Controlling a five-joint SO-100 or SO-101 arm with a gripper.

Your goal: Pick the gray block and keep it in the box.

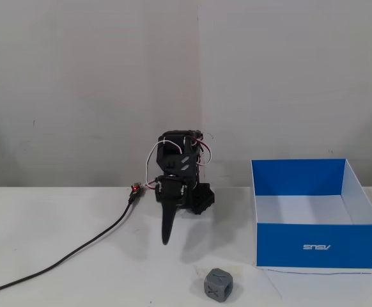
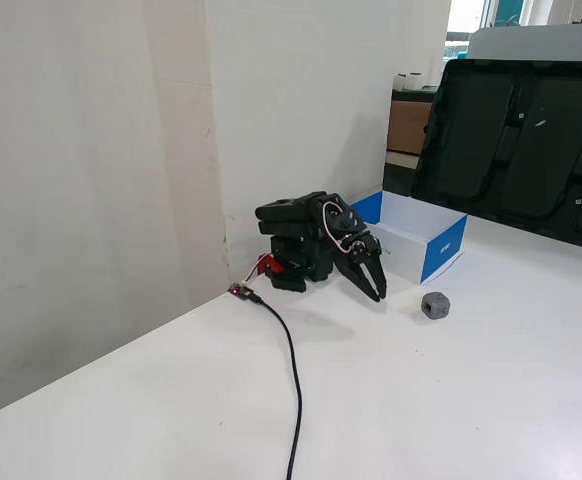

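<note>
i see the black two-finger gripper (image 2: pixel 374 287) with fingers together, empty, near the desk's wall edge, the small dark-gray grooved cube (image 1: pixel 218 285) untouched beside the blue open-top cardboard box (image 1: pixel 317 246).

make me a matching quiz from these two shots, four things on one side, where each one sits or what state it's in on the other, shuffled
Things:
1. gray block
2. box
3. claw
4. black cable

Places or states:
A. trails across the table from the arm's base toward the camera in both fixed views
B. open-topped, blue outside, nothing inside
C. lies on the table, outside the box and clear of the arm
D. points down at the table, fingers close together, holding nothing

Pairs: 1-C, 2-B, 3-D, 4-A
</note>
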